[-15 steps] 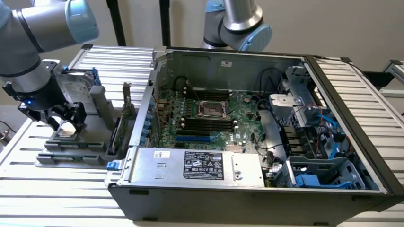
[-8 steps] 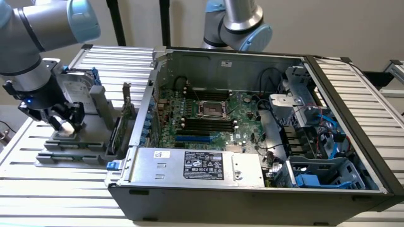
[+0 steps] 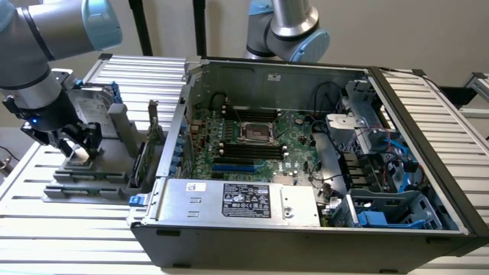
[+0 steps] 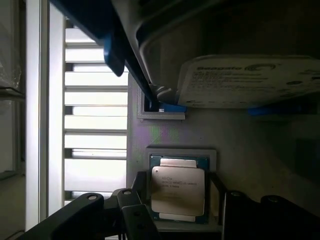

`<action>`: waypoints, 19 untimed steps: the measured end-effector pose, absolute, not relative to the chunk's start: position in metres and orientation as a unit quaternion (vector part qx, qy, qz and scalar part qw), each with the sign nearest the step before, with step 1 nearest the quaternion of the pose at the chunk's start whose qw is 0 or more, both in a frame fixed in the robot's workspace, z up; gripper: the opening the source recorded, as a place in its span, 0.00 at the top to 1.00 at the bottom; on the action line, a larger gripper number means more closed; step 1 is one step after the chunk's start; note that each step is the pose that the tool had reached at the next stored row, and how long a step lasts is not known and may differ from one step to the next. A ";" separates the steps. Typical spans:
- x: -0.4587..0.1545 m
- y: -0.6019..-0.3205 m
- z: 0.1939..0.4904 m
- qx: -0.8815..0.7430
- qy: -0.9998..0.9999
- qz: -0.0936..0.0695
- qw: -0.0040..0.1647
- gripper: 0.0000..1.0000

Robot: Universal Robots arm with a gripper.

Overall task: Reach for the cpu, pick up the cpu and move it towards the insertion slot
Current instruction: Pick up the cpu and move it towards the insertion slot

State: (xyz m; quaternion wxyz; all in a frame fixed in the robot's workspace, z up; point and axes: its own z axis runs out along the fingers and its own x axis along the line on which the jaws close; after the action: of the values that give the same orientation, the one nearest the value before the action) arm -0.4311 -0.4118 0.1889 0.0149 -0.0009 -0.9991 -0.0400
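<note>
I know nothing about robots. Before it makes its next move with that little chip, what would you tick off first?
1. The tool lined up on the cpu: ok, its fingers stand either side of it in the gray holder.
2. The cpu gripped: not ok, fingers apart, it lies flat.
3. The insertion slot free: ok, its dark centre looks bare.
4. The hard drive out of the way: ok, it looks clear of the tool.
5. Chip's turn matches the slot: cannot tell.
</note>
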 end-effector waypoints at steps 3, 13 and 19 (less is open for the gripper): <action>-0.431 -0.412 0.189 -0.001 -0.999 -0.040 0.015 0.42; -0.431 -0.412 0.187 -0.001 -0.999 -0.040 0.015 0.42; -0.431 -0.412 0.186 -0.001 -0.999 -0.040 0.015 0.42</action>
State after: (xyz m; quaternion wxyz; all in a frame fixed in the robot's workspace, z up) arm -0.4310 -0.4118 0.1857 0.0149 -0.0009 -0.9991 -0.0400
